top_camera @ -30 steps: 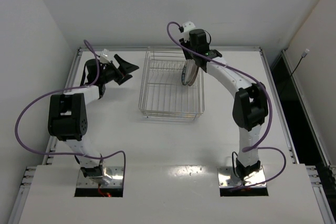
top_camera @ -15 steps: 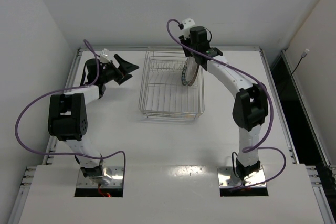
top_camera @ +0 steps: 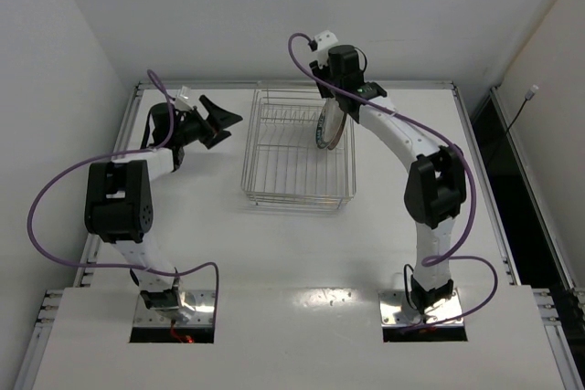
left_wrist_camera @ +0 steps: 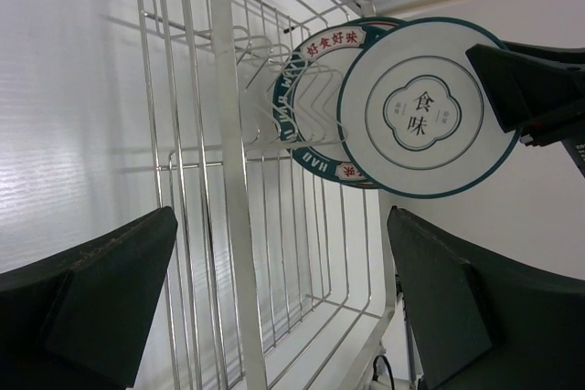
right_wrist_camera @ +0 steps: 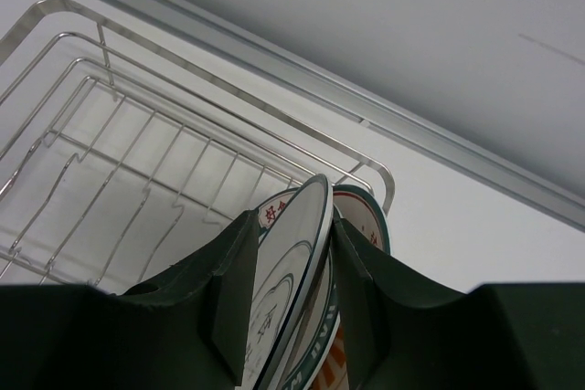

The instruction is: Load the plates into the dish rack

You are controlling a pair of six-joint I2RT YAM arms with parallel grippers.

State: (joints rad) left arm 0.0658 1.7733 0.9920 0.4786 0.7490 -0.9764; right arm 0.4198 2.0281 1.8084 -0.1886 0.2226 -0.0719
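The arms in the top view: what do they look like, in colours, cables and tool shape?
The left arm and right arm have white links with bulky black joint housings, on shiny metal base plates. A purple cable loops loosely along each. The left tool and right tool are matte black, each with two broad, wedge-shaped fingers. No lettering is readable on them.

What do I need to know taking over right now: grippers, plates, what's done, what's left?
Left gripper: open, empty, hovering left of the dish rack.
Right gripper: shut on the rim of the ringed plate, which stands upright at the rack's right side.
Blue-rimmed plate and orange-striped plate: standing in the rack right beside it.
Done: two plates loaded, third seemingly in place.
Left: release the ringed plate, withdraw the right arm.
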